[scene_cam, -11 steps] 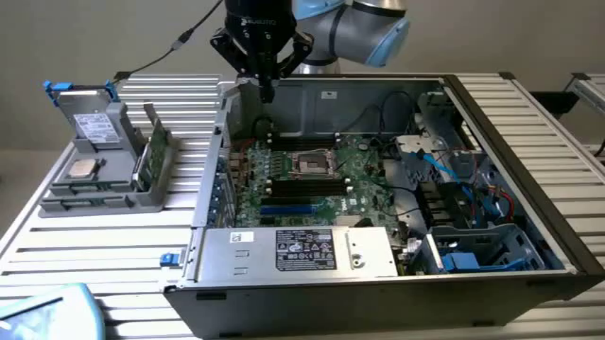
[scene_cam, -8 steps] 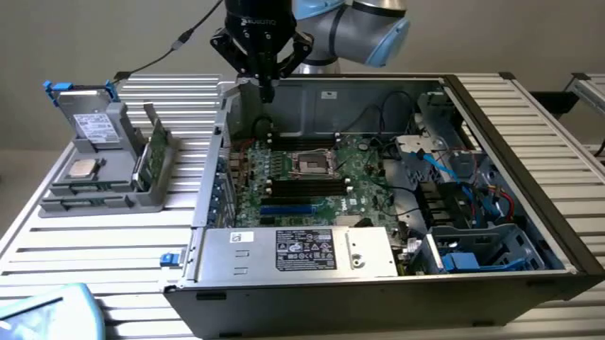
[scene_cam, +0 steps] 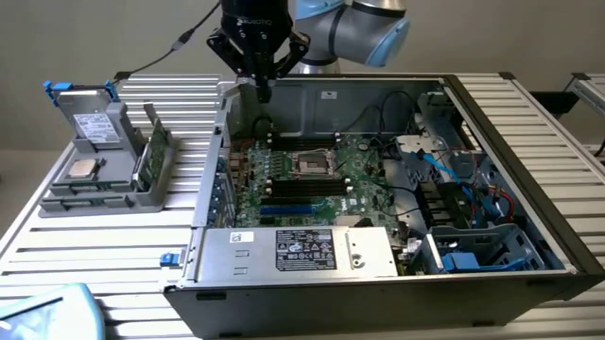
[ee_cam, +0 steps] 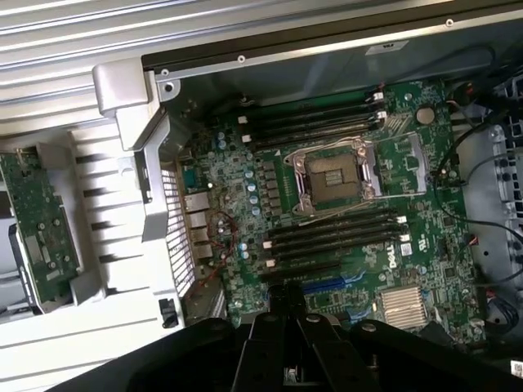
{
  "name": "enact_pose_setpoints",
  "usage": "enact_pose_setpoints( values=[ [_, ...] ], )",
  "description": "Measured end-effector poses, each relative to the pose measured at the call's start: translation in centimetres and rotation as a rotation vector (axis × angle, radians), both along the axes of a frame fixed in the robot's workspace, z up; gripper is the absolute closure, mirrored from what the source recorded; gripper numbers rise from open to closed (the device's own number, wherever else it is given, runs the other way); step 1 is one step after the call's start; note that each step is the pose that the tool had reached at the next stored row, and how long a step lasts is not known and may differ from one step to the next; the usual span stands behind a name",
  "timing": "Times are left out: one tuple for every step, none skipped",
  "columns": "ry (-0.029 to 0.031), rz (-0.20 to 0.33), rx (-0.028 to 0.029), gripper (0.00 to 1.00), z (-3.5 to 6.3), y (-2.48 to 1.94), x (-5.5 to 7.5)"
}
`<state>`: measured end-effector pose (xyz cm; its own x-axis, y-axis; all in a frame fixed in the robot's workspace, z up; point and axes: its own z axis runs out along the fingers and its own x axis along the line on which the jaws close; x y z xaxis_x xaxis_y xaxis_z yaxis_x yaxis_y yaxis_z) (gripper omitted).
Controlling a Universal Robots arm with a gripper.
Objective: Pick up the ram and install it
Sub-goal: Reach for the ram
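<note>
The ram [scene_cam: 158, 142] looks like the thin green stick standing on edge in the grey rack [scene_cam: 95, 191] at the exterior view's left, outside the computer case. My gripper [scene_cam: 262, 83] hangs above the case's back corner on that side, well away from the ram and high over the motherboard [scene_cam: 321, 177]. Its dark fingers are shut with nothing between them. In the wrist view the gripper [ee_cam: 286, 306] points down at the motherboard [ee_cam: 245, 204], whose long black slots [ee_cam: 335, 237] flank the processor socket [ee_cam: 331, 180] and look unfilled.
The open case [scene_cam: 529, 177] holds a power supply [scene_cam: 293, 251], cables and a blue drive bay [scene_cam: 472, 258]. A wider green card [ee_cam: 41, 220] and a drive [scene_cam: 95, 124] also sit in the rack. Everything rests on a slatted metal table [scene_cam: 95, 248].
</note>
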<state>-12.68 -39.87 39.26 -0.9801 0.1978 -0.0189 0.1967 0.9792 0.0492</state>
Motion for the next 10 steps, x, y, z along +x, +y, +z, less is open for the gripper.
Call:
enact_pose_setpoints(
  values=[
    [0.0000,0.000,0.0004,0.89,0.00,0.00,-0.4],
    [0.0000,0.000,0.0011,0.89,0.00,-0.01,-0.8],
    [0.0000,0.000,0.0020,0.89,0.00,0.00,-1.2],
    [0.0000,0.000,0.0028,0.89,0.00,-0.01,-1.7],
    [0.0000,0.000,0.0036,0.89,0.00,-0.01,-2.1],
    [0.0000,0.000,0.0044,0.89,0.00,-0.01,-2.6],
    [0.0000,0.000,0.0051,0.89,0.00,-0.01,-3.1],
    [0.0001,0.000,0.0054,0.89,0.00,-0.01,-3.5],
    [0.0001,0.000,0.0060,0.89,0.00,-0.01,-4.0],
    [0.0000,0.000,0.0064,0.89,0.00,-0.01,-4.5]
  ],
)
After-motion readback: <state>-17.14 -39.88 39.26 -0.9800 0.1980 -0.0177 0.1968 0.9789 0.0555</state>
